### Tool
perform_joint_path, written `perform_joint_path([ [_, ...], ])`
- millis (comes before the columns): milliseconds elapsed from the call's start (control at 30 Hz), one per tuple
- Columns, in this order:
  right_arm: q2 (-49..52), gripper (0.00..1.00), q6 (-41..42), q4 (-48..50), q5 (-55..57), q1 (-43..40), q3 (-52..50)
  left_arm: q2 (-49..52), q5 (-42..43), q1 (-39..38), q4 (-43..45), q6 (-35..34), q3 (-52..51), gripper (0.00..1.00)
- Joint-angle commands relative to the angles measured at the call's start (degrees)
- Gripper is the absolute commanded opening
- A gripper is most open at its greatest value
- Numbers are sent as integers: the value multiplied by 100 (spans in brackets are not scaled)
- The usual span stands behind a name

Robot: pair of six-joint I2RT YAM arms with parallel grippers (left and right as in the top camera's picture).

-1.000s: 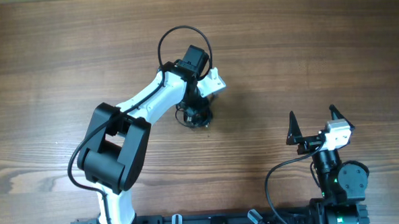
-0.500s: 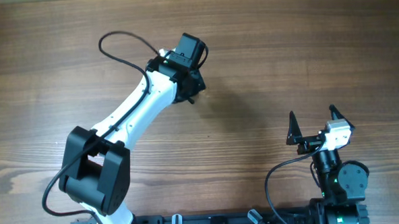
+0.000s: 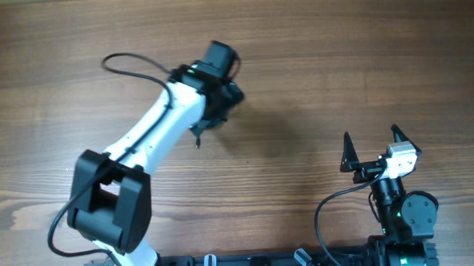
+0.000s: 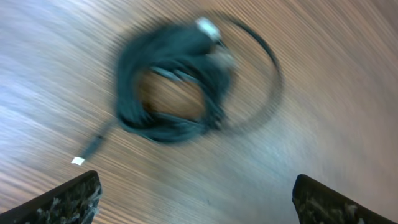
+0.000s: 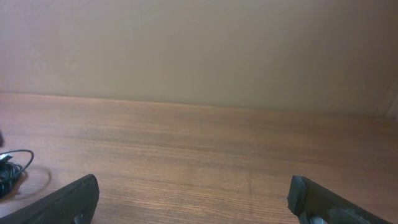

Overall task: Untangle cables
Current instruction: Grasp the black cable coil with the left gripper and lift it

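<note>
The cables [image 4: 161, 46] lie bunched in a coil on the worktop [image 4: 348, 93], below the left pincer [image 4: 196, 180], which gapes wide and empty. The right pincer [image 3: 372, 143], also wide and empty, waits well apart. Best to take the loose plug [image 4: 78, 161], not the knot, and draw slowly.

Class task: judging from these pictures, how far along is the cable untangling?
Done: nothing that shows; the cables are one bunched coil with one plug end trailing out. In hand: nothing; the left gripper hangs open over the coil, and the right gripper sits open, well away. Left: separating every cord.
</note>
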Motion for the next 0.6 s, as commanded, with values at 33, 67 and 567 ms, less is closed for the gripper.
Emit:
perform_joint_path([
  [33,-20,100,-79,26,52,-28,-7,-55,20,389,92,-649,-98,96],
  [67,-20,100,-79,26,52,-28,-7,-55,11,352,92,-638,-175,83],
  [567,-20,100,-76,26,52,-28,-7,35,-584,514,1139,-638,-1285,43],
])
